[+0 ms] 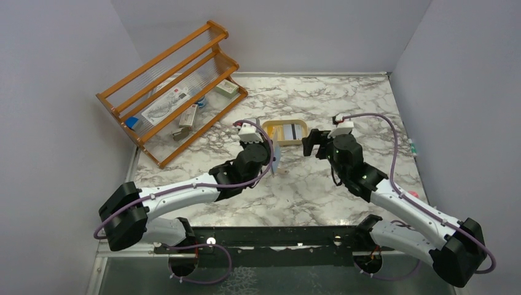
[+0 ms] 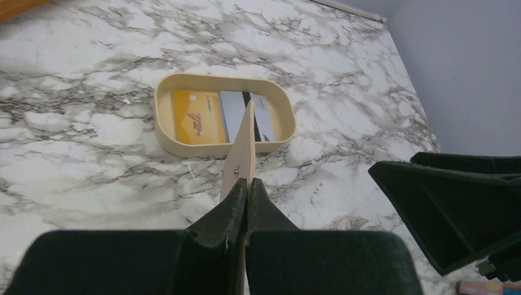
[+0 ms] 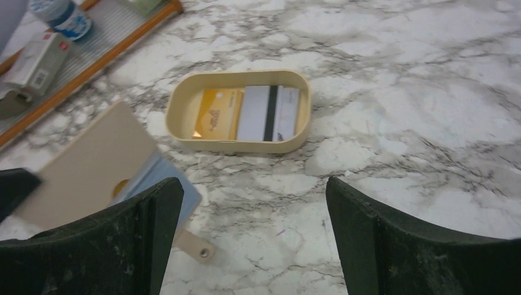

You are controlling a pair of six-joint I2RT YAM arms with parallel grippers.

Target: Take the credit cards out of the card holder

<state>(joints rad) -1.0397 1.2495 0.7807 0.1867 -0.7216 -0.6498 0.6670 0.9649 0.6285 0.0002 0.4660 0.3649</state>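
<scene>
My left gripper (image 1: 271, 157) is shut on the tan card holder (image 1: 276, 161) and holds it on edge above the table, just in front of the cream oval tray (image 1: 266, 132). The left wrist view shows the holder edge-on (image 2: 244, 147) between the shut fingers (image 2: 247, 182). The tray (image 2: 161, 117) holds a yellow-orange card (image 2: 196, 118), a whitish card (image 2: 232, 114) and a card with a dark stripe (image 2: 263, 117). My right gripper (image 1: 312, 146) is open and empty, right of the tray. Its view (image 3: 255, 203) shows the holder (image 3: 92, 160), blue lining (image 3: 161, 178) and snap tab (image 3: 196, 246).
An orange wooden rack (image 1: 172, 92) with a bottle and small boxes stands at the back left. Small items lie at the right table edge (image 1: 414, 147). Grey walls close in the left, back and right sides.
</scene>
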